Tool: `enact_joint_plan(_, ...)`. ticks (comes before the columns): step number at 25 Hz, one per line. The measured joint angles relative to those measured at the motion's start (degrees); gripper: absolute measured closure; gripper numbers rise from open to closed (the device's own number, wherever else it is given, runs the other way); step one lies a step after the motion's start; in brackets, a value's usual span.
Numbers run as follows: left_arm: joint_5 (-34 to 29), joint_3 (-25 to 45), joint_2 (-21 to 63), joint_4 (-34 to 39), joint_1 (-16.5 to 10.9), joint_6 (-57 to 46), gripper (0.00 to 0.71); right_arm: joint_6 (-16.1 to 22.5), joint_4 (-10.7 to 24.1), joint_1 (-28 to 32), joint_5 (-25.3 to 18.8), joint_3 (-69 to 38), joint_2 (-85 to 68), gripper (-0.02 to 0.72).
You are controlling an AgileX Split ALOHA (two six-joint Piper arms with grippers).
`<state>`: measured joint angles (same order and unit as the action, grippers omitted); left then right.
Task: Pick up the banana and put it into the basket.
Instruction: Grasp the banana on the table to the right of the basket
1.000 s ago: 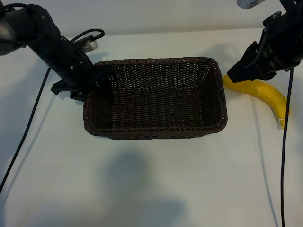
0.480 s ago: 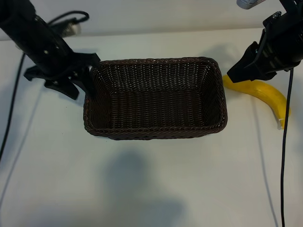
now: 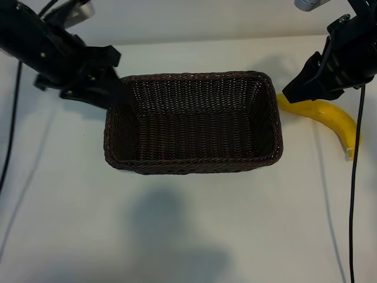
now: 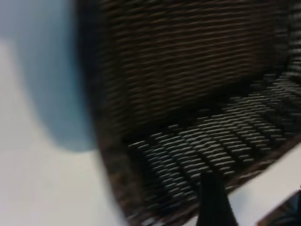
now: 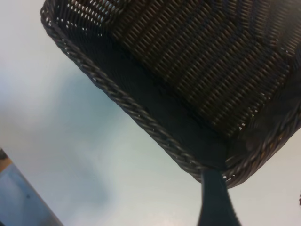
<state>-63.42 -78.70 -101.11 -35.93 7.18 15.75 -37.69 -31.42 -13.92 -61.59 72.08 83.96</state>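
The dark brown woven basket (image 3: 194, 159) sits empty in the middle of the white table; its inside wall fills the left wrist view (image 4: 188, 70) and its rim crosses the right wrist view (image 5: 141, 117). The yellow banana (image 3: 330, 117) lies on the table just right of the basket, its pale stem tip toward the front. My right gripper (image 3: 297, 82) hangs open above the banana's far end, nothing in it; one finger (image 5: 215, 197) shows in its wrist view. My left gripper (image 3: 116, 76) is open and empty by the basket's far left corner, with one finger (image 4: 214, 202) showing.
Black cables trail down the table at the left (image 3: 12, 147) and the right (image 3: 353, 194). A silver part (image 3: 312, 5) juts in at the top right. Bare white table lies in front of the basket.
My left arm has pulled back from the basket's left wall, up and toward the far left corner. The right arm, banana and basket have not moved.
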Motion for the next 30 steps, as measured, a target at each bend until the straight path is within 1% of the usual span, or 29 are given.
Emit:
enact_joint_plan(2, 0.55, 1.72, 0.11, -4.64, 0.0, 4.44, 0.246, 0.0, 0.0, 0.0, -0.14, 0.0, 0.0, 0.268)
enact_joint_plan(4, 0.77, 2.77, 0.11, -6.05, 0.0, 7.18, 0.246, -0.17, 0.48, 0.0, -0.96, 0.0, 0.0, 0.268)
enact_joint_plan(6, 0.77, 3.27, 0.11, -6.18, -0.68, 8.47, 0.246, -0.48, 2.74, 0.0, -2.35, 0.0, -0.05, 0.268)
enact_joint_plan(8, 0.77, 3.33, 0.11, -6.17, -2.11, 9.11, 0.246, 0.26, 6.49, 0.0, -3.57, 0.0, -0.19, 0.268)
enact_joint_plan(10, 0.77, 3.33, 0.16, -6.12, -3.43, 9.28, 0.246, 2.37, 10.17, 0.0, -4.11, 0.0, -0.31, 0.268)
enact_joint_plan(12, 0.77, 3.33, 0.17, -5.99, -4.59, 9.4, 0.246, 4.62, 14.56, 0.0, -4.16, 0.0, -0.37, 0.258)
enact_joint_plan(13, 0.77, 3.33, 0.17, -5.99, -4.86, 9.39, 0.246, 5.88, 16.61, 0.0, -4.16, 0.0, -0.37, 0.249)
enact_joint_plan(14, 0.77, 3.33, 0.22, -5.94, -5.09, 9.45, 0.246, 6.87, 19.42, 0.0, -4.11, 0.0, -0.37, 0.238)
enact_joint_plan(16, 0.77, 3.33, 0.22, -5.88, -5.27, 9.71, 0.246, 7.97, 22.37, 0.0, -3.68, 0.0, -0.37, 0.217)
enact_joint_plan(18, 0.77, 3.33, 0.22, -6.03, -5.27, 10.21, 0.246, 8.43, 23.82, 0.0, -2.21, 0.0, -0.37, 0.203)
enact_joint_plan(23, 0.75, 3.33, 0.22, -7.35, -5.27, 10.83, 0.246, 7.71, 24.58, 0.0, 4.64, -1.01, -0.31, 0.194)
enact_joint_plan(25, 0.47, 3.33, 0.22, -7.35, -5.27, 10.9, 0.246, 7.46, 26.01, 0.0, 6.22, -2.04, 0.61, 0.193)
enact_joint_plan(27, 0.84, 3.33, 0.22, -7.35, -5.27, 10.89, 0.246, 7.98, 28.07, 0.0, 6.59, -2.65, 3.21, 0.192)
enact_joint_plan(30, 0.38, 3.33, 0.22, -7.35, -5.27, 10.89, 0.245, 8.51, 29.62, 0.0, 8.58, -3.03, 7.58, 0.192)
